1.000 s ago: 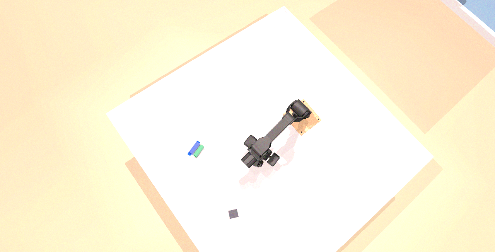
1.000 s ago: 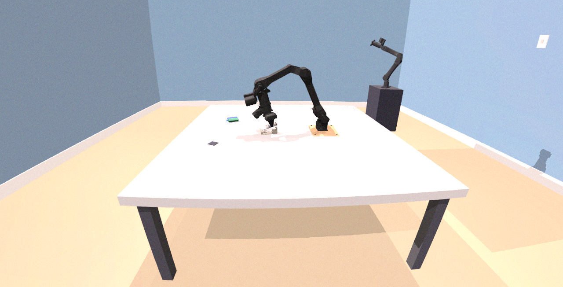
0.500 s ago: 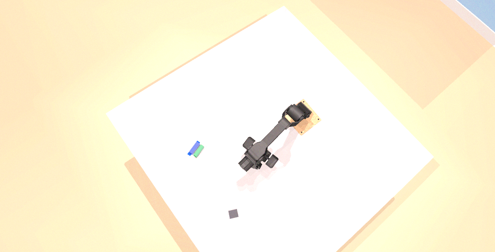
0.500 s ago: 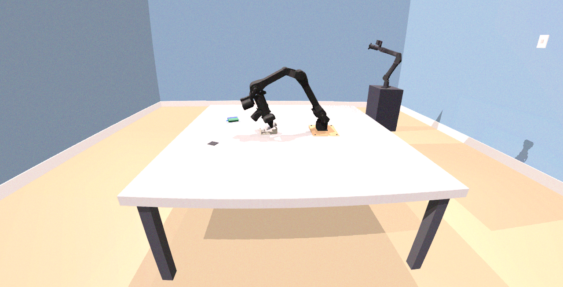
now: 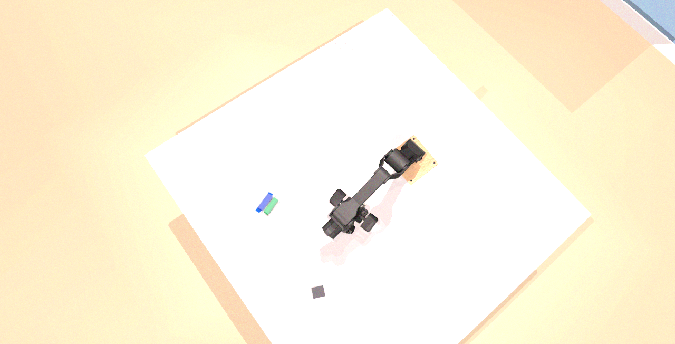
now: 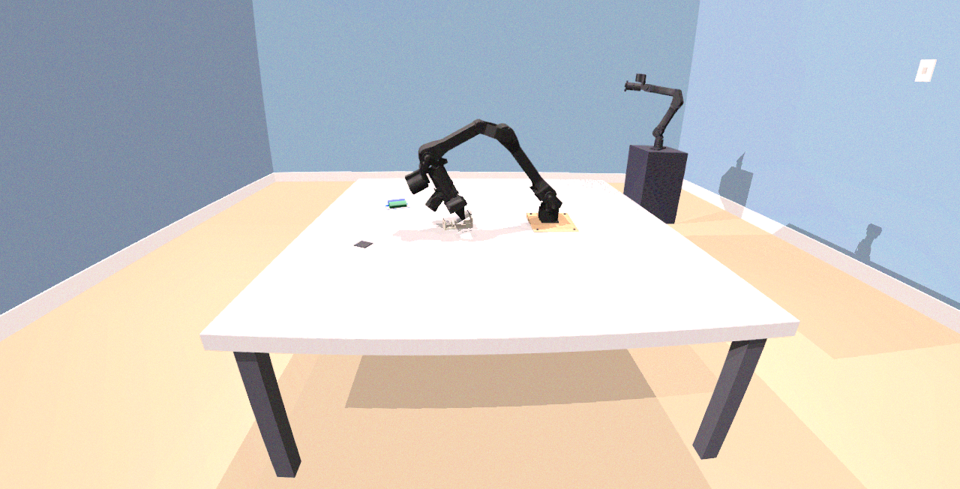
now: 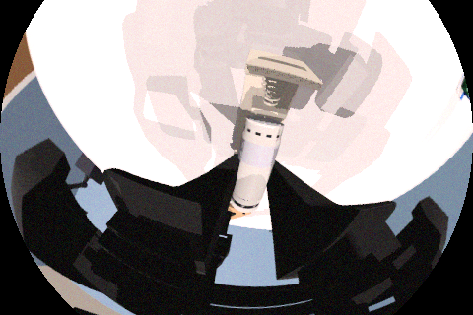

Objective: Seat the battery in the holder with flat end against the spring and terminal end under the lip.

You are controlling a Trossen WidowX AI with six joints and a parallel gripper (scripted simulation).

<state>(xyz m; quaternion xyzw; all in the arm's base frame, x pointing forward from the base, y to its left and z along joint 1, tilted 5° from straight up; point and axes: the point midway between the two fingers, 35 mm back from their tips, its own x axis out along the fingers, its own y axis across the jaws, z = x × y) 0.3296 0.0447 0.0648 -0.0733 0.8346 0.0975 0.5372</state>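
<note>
My gripper (image 7: 254, 161) (image 6: 463, 218) is shut on the battery (image 7: 255, 155), a white and grey cylinder. The battery lies lengthwise between the fingers, its dark-marked end facing the coil spring (image 7: 271, 92) in the wrist view. The beige holder (image 7: 283, 68) (image 6: 460, 225) is on the table, below the gripper. Its end wall and spring show beyond the battery, with a small gap between spring and battery. The holder's lip end is hidden by the battery and fingers, so I cannot tell how the battery sits there. In the top view the arm hides the holder and battery.
A blue piece (image 5: 265, 201) and a green piece (image 5: 270, 206) (image 6: 397, 204) lie side by side toward the table's left edge. A dark square (image 5: 318, 291) (image 6: 363, 244) lies on the table. My arm's base stands on a wooden board (image 5: 428, 163) (image 6: 569, 225). Another arm stands on a dark pedestal (image 6: 654, 184) behind.
</note>
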